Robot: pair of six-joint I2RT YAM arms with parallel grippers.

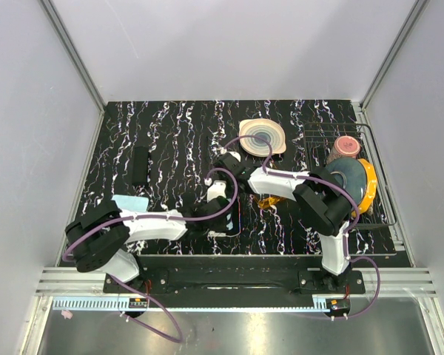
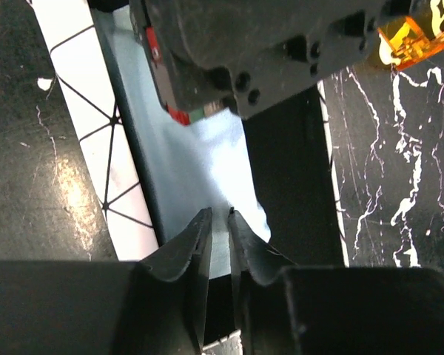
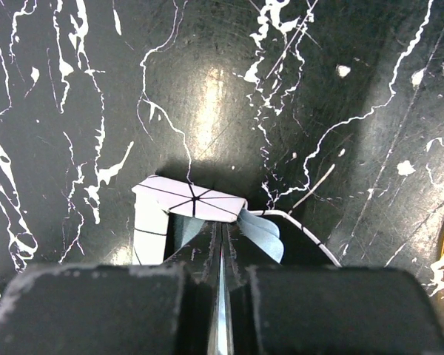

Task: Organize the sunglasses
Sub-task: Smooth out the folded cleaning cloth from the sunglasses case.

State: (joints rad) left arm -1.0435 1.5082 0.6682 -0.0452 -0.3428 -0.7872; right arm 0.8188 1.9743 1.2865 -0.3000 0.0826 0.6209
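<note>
At the middle of the counter (image 1: 177, 133) both arms meet over the white box (image 2: 81, 111), a pale carton marked with thin black lines that lies open and shows a light blue cloth in its black interior. The sunglasses (image 1: 270, 201) lie on the marbled black surface just to the right of that box, outside it. They are partly under the right arm's white link, and neither gripper touches them. In the left wrist view they show only as an amber corner at the upper right (image 2: 414, 37).

The left gripper (image 2: 218, 220) reaches in over the box's black interior. Its jaws are drawn almost together, with a thin slit left between the tips. Whether they pinch the cloth or the box wall cannot be told.

The right gripper (image 3: 222, 229) comes at the box from the far side. Its jaws are pressed tight together, and the tips sit right at a white end flap (image 3: 192, 201) and a fold of blue material (image 3: 263, 233). A grip on either is not clear.

A flat black case (image 1: 139, 164) lies well off to the left, and a pale blue cloth (image 1: 129, 203) lies nearer the left arm. A round patterned plate (image 1: 263, 137) sits behind the box. A wire rack (image 1: 385, 200) at the right edge holds a pink cup (image 1: 346, 145), a blue-grey plate (image 1: 344, 176) and an orange plate (image 1: 368, 185).
</note>
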